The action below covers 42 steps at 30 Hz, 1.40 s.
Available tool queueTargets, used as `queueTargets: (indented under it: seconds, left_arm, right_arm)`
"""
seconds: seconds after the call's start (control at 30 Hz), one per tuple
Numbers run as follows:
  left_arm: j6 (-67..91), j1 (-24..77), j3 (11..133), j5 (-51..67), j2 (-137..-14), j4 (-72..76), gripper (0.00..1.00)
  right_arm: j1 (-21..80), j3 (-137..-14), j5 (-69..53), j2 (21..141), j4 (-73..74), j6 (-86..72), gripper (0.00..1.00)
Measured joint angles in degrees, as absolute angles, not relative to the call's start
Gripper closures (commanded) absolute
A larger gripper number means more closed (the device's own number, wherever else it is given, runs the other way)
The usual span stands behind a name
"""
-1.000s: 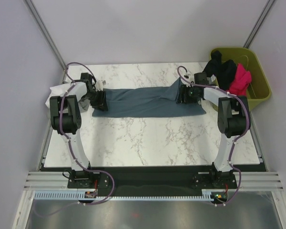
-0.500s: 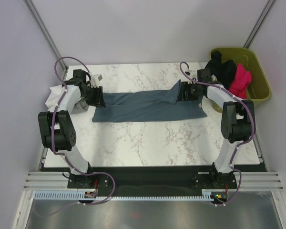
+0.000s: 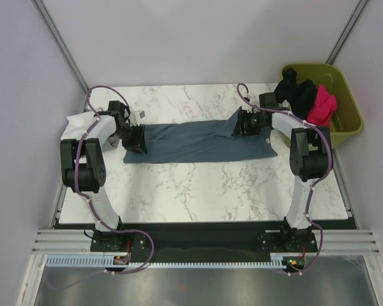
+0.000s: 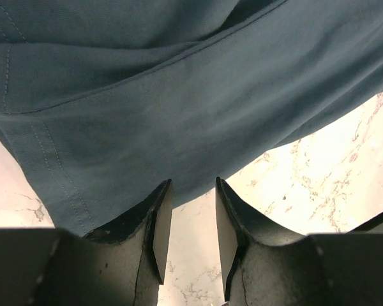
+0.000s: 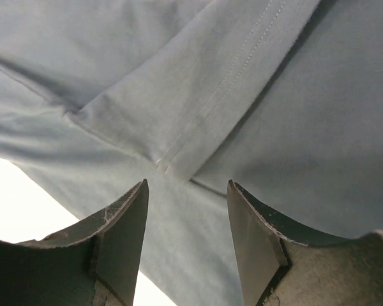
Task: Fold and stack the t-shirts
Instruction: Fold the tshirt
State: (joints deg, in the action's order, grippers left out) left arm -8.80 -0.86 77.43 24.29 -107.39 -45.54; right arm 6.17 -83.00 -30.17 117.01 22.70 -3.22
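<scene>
A slate blue-grey t-shirt lies folded into a long strip across the far half of the marble table. My left gripper is at the strip's left end. In the left wrist view it is open over bare marble, its tips at the shirt's hemmed edge, nothing between them. My right gripper is over the strip's right part, beside a raised sleeve fold. It is open just above the cloth, holding nothing. A white t-shirt lies at the table's left edge.
An olive-green bin stands off the table's far right corner, with a black t-shirt and a magenta-pink one hanging over its rim. Grey walls close in behind and on both sides. Bare marble stretches in front of the shirt.
My left gripper rose a little, staying at the shirt's left end. My right gripper's jaws narrowed slightly; the shirt has hardly moved.
</scene>
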Motion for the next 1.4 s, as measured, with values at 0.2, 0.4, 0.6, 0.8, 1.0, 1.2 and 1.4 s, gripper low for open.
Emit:
queueTargets:
  seconds: [0.2,0.4,0.6,0.8,1.0,1.2,1.4]
  left_arm:
    - [-8.78,-0.86,77.43,24.36,-108.40,-45.54,0.60]
    - [-8.78,-0.86,77.38,24.36,-109.25,-45.54,0.60]
    - [-8.78,-0.86,77.38,24.36,-109.51,-45.52,0.60]
    - [-8.78,-0.86,77.38,24.36,-110.10,-45.52,0.60]
    - [-8.78,-0.86,77.21,24.38,-110.10,-45.50,0.60]
    - [-8.78,-0.49,77.12,24.36,-110.10,-45.52,0.60]
    - [-8.78,1.13,77.12,24.38,-110.13,-45.54,0.60]
  right_arm:
    - [6.76,-84.66,-30.41,119.68,22.74,-3.20,0.62]
    - [7.66,-85.67,-31.75,120.01,22.50,-3.16,0.88]
    - [8.36,-86.37,-32.77,120.38,22.31,-3.22,0.97]
    - [8.80,-88.60,-31.83,121.16,22.37,-2.98,0.50]
    - [8.80,-87.85,-29.52,120.62,22.87,-1.65,0.48]
    - [8.75,-83.72,-29.15,119.09,23.81,-1.41,0.49]
    - [8.75,-83.40,-28.75,119.09,24.01,-1.19,0.56]
